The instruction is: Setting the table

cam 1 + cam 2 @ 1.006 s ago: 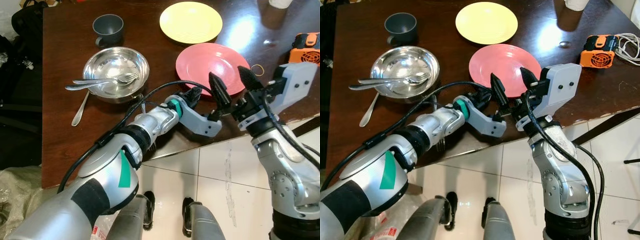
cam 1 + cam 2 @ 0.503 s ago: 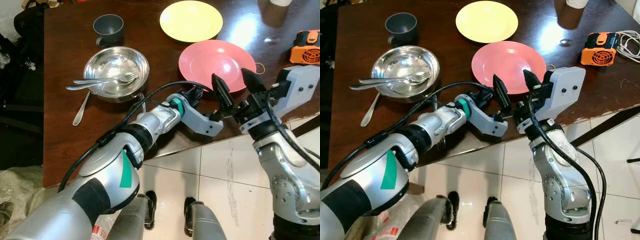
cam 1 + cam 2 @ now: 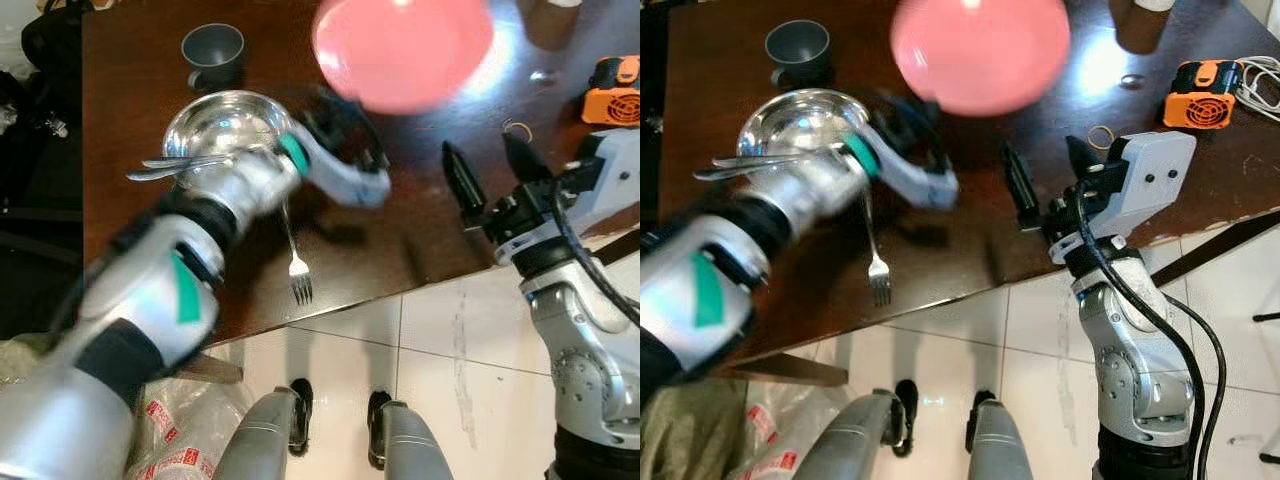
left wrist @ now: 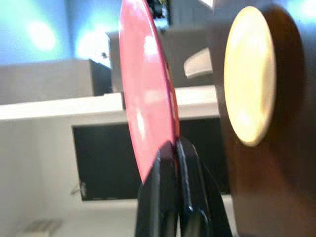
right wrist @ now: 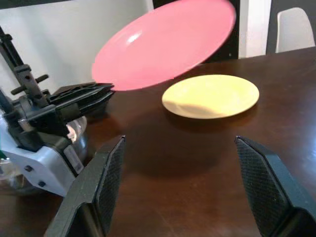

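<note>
Above the dark wooden table (image 3: pixel 400 230), in the left eye view, the round pink plate (image 3: pixel 402 50) rides in the air, blurred, where half a second ago it lay flat near the table's front edge. The left gripper (image 3: pixel 345 120) has swung up and leftward with it, now just beside the shiny steel bowl (image 3: pixel 225 125) that holds two forks (image 3: pixel 185 165). A steel fork (image 3: pixel 295 255) lies uncovered on the wood, and a grey cup (image 3: pixel 212 48) stands behind the bowl.

From the right eye view, the right gripper (image 3: pixel 1045 180) hangs over the front edge with its fingers spread wide and nothing between them; an orange device (image 3: pixel 1208 93) sits to its right.

Through the left wrist view, the two black fingers (image 4: pixel 168 168) are pinched tight on the pink plate's rim, the plate tilted edge-on, with the round yellow plate (image 4: pixel 249 74) lying on the table beyond.

Seen from the right wrist, the pink plate hovers tilted over the yellow one.

So the lift has succeeded, and I judge the carry to a setting place is under way.
</note>
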